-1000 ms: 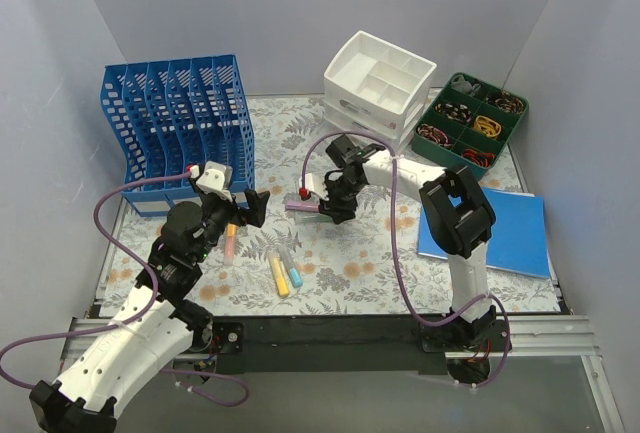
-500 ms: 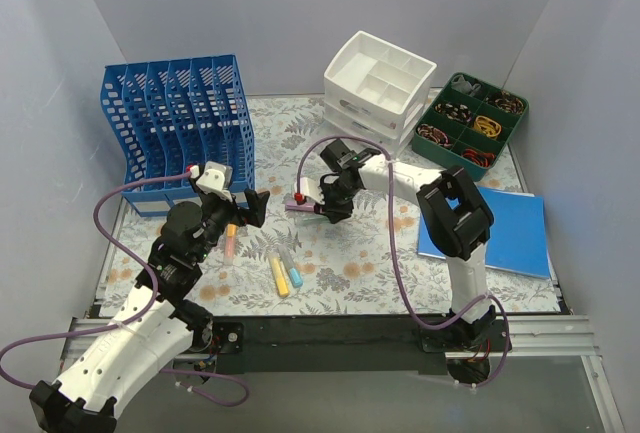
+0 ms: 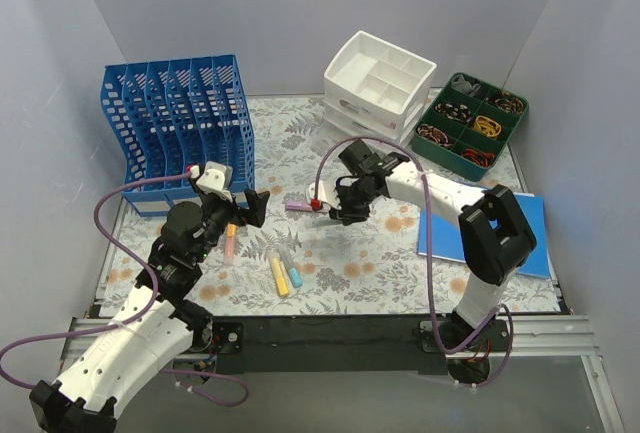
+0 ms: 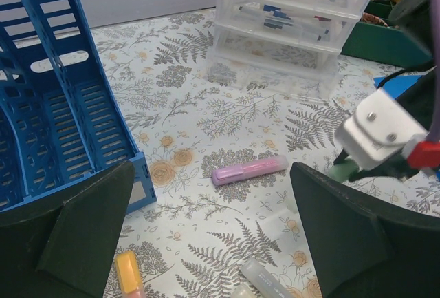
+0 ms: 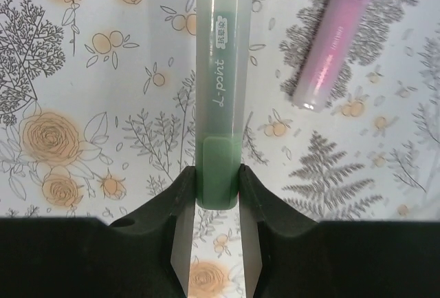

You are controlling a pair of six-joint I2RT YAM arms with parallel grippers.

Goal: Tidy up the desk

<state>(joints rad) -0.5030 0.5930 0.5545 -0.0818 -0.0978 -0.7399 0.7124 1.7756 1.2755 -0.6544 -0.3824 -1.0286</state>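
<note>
- Right gripper [image 5: 218, 182] is clenched on the cap end of a translucent green highlighter pen [image 5: 221, 71]. The hold sits at the very end, so the pen could pivot or slip in transit.
- Pink plastic highlighter pen [image 5: 344, 33] lies just beside it; a low sweep could knock it.
- Left gripper [image 4: 213, 239] is spread wide and empty.
- Fern-and-flower printed desk [image 3: 350, 283] lies under both arms.
- Pen-to-desk clearance cannot be told; the top view hides the held pen.

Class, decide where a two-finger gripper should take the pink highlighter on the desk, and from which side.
Probably mid-barrel, from straight above, pinching across its narrow width. The pink highlighter lies flat on the desk, a slim tube with bare tabletop along both long sides.
</note>
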